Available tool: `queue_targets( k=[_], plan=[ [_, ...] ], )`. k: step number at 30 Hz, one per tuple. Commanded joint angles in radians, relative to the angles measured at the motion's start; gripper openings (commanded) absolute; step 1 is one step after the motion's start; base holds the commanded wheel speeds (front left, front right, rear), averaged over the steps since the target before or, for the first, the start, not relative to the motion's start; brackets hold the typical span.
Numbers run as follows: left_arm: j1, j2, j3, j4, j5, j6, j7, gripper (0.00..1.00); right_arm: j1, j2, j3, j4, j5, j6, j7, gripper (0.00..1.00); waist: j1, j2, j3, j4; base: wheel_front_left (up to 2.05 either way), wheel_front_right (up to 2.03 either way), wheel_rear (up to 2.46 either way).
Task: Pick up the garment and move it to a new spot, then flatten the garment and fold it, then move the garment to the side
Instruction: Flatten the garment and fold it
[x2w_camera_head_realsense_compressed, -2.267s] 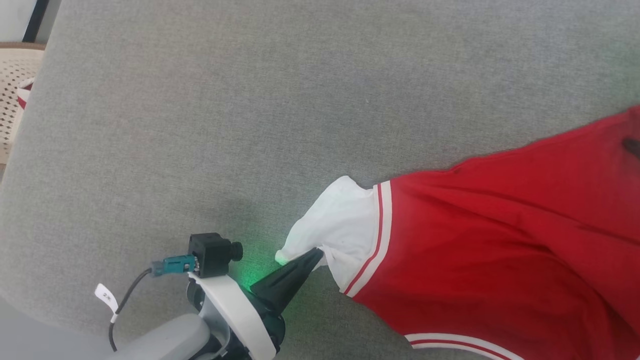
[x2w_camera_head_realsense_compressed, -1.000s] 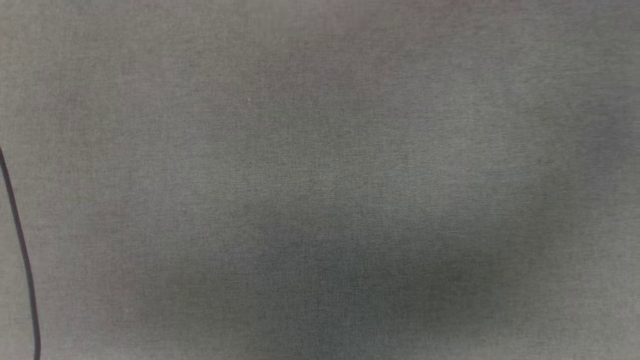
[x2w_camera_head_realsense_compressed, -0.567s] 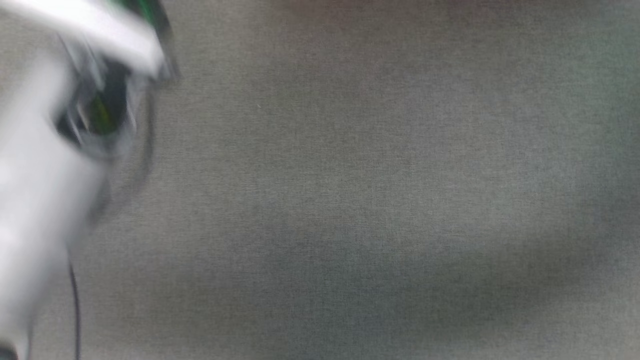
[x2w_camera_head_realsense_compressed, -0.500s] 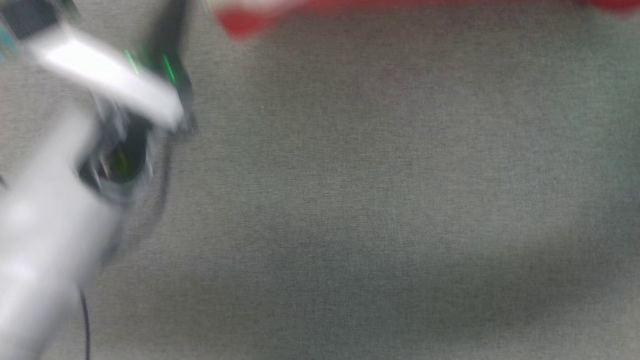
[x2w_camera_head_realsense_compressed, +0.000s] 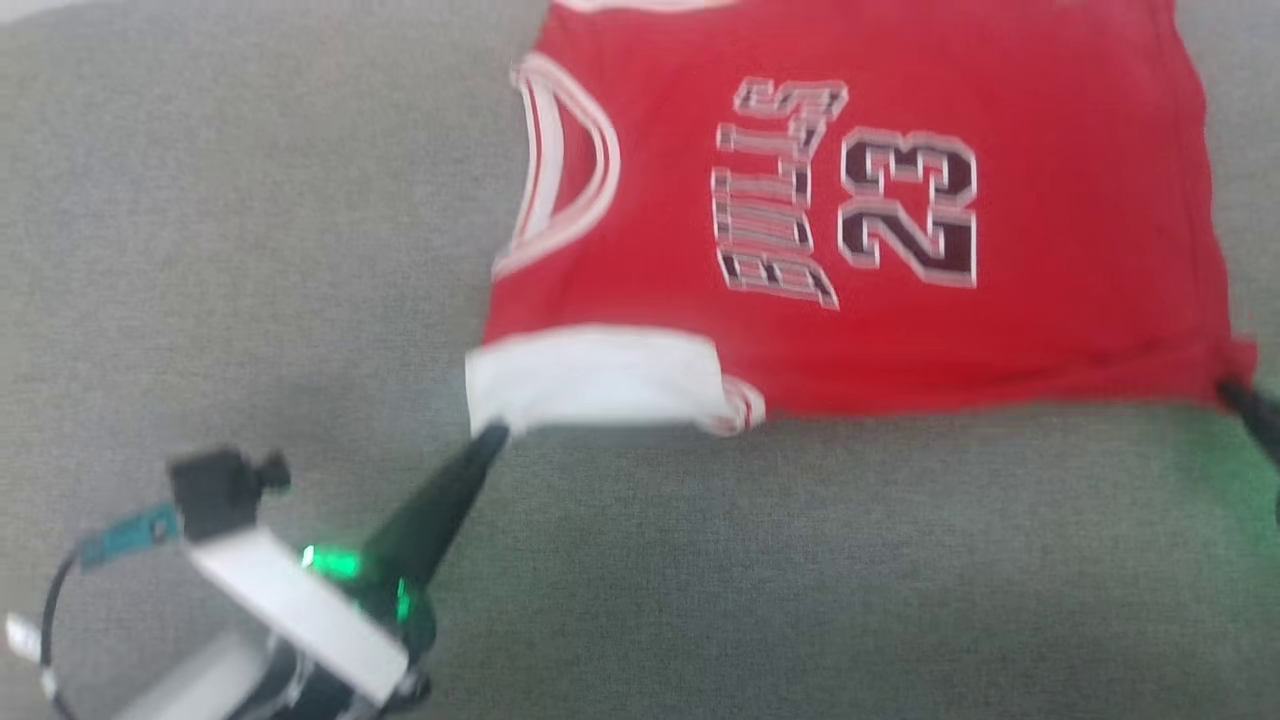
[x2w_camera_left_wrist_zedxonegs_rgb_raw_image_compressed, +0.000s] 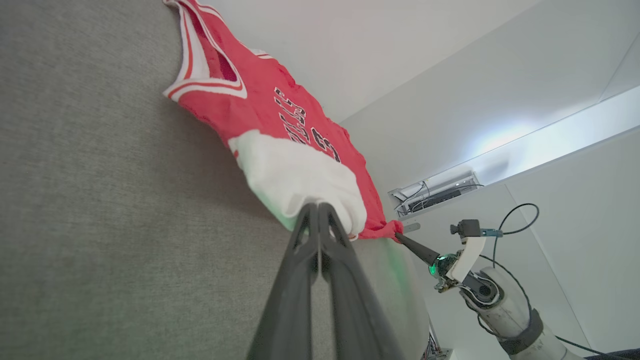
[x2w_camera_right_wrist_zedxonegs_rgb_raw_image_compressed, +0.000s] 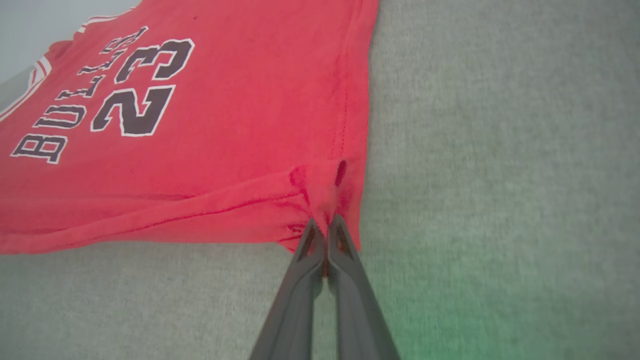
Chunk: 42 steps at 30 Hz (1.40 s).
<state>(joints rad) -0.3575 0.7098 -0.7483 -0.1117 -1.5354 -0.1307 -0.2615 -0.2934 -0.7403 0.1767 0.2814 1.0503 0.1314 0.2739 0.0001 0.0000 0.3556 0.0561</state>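
Head view, from left to right: you see the left gripper at the lower left, its jaws pressed together on the white sleeve of the garment. The red garment is stretched out, front side up, over the grey cloth surface. Its dark letters with white outline read "BULLS", with the number "23" next to them. At the right edge, the right gripper has its jaws closed on the red hem corner.

The grey fabric surface bears the garment, spread out lettering-up.
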Motion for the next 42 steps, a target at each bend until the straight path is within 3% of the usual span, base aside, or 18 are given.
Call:
queue_targets(
  k=[1,9,14,20,29,34,42],
  plan=[
    [0.045,0.014,0.009,-0.027,0.016,0.001,-0.004,0.00,0.054,-0.002,-0.020,-0.034,0.013,-0.001,0.015,0.00,-0.0001,0.0000,-0.017,0.000,0.00,0.00,0.00],
    [0.289,0.067,0.103,-0.182,0.059,0.001,-0.004,0.00,0.368,0.019,-0.179,-0.247,0.018,-0.001,0.104,0.00,-0.0001,0.0000,-0.028,-0.015,0.00,0.00,0.00],
    [0.298,0.085,0.118,-0.222,0.095,0.001,-0.003,0.00,0.414,0.079,-0.270,-0.333,-0.008,-0.001,0.141,0.00,-0.0001,0.0000,-0.017,-0.026,0.00,0.00,0.00],
    [0.069,0.047,0.104,-0.165,0.087,0.001,0.068,0.00,0.294,0.138,-0.318,-0.335,-0.055,-0.001,0.180,0.00,-0.0001,0.0000,0.001,-0.030,0.00,0.00,0.00],
    [-0.298,-0.039,0.091,0.093,0.052,0.001,0.175,0.00,0.017,0.185,-0.292,-0.216,-0.130,-0.001,0.206,0.00,-0.0001,0.0000,0.060,-0.073,0.00,0.00,0.00],
    [-0.401,-0.069,0.047,0.261,0.069,0.001,0.212,0.00,-0.072,0.209,-0.245,-0.141,-0.152,-0.001,0.192,0.00,-0.0001,0.0000,0.088,-0.089,0.00,0.00,0.00],
    [-0.476,-0.099,-0.020,0.464,0.115,0.001,0.178,0.00,-0.151,0.230,-0.168,-0.039,-0.182,-0.001,0.139,0.00,-0.0001,0.0000,0.125,-0.107,0.00,0.00,0.00]
  ],
)
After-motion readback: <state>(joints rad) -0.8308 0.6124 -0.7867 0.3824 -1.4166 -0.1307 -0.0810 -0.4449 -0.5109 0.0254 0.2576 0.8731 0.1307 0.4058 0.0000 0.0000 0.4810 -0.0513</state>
